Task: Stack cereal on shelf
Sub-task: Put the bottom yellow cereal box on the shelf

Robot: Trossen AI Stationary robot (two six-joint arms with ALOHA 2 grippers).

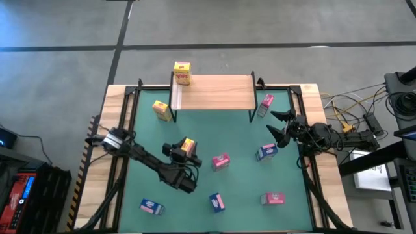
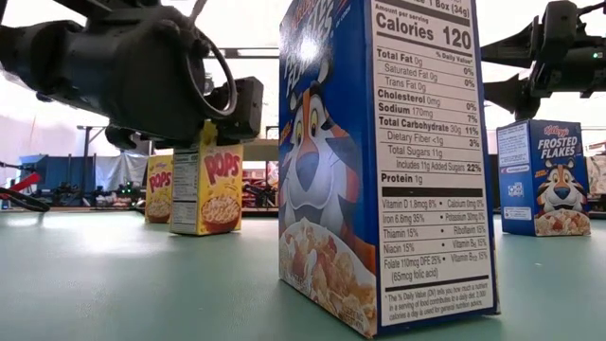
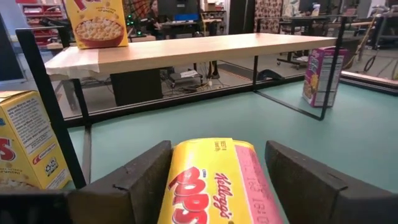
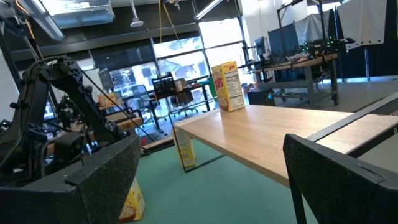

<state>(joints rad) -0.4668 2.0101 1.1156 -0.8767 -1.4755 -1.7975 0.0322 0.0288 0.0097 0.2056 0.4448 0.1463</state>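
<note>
High view: the left gripper (image 1: 185, 151) sits at a yellow cereal box (image 1: 188, 145) on the green tabletop (image 1: 240, 140); 1 yellow box (image 1: 182, 73) stands on the shelf (image 1: 214, 91).

Left wrist view — both fingers (image 3: 134, 180) flank the yellow box with gaps, not clamped.

Right wrist view: right gripper (image 4: 205, 180) fingers spread wide, empty — shelf ahead.

We see the shelf (image 1: 214, 91) at the mat's (image 1: 143, 130) far edge, 1 box (image 1: 182, 73) on its left end, another (image 1: 162, 110) beside its left legs, 1 (image 1: 265, 105) by the right legs. Left gripper (image 1: 189, 151) straddles a box (image 1: 188, 145) mid-mat; 3 boxes (image 1: 217, 202) sit along the near edge.
</note>
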